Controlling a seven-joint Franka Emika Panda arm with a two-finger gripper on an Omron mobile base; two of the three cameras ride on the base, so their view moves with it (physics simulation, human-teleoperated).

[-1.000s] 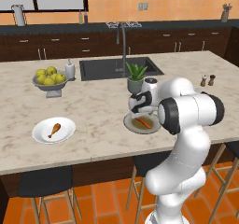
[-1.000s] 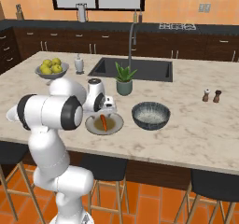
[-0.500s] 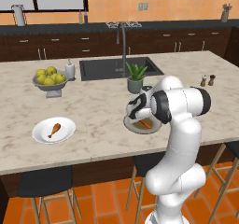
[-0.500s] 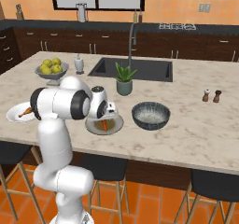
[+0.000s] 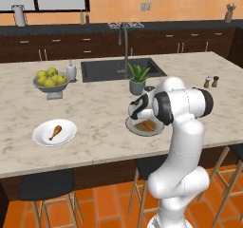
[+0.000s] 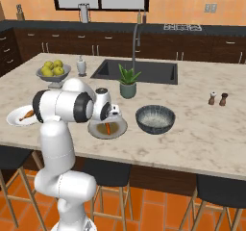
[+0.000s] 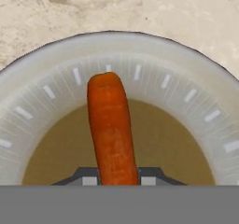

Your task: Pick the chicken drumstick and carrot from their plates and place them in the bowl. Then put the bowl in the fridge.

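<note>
Evidently the gripper [image 7: 116, 181] is down on the grey-rimmed plate [image 7: 42, 87], its two dark fingertips [image 7: 88, 180] pressed against either side of the carrot [image 7: 111, 129], pinching it near its lower end while it lies on the plate's brownish centre. The carrot is a short, slim, smooth orange stick with a rounded tip; it looks stiff and light, so a grip across its width should hold, though the rounded, glossy surface could roll or slip between flat pads, and a hold nearer its middle would likely balance better. From the right base view the same plate [image 6: 120, 129] sits on the mottled marble counter [image 6: 202, 138], just beside the dark-grey bowl [image 6: 154, 119], which has a paler speckled inside and stands to its right. The chicken drumstick [image 5: 55, 132], golden-brown with one fat end and a thin bone, rests on the plain white plate [image 5: 66, 127] well apart, toward the counter's left end; it would probably be best taken across its thick end.
</note>
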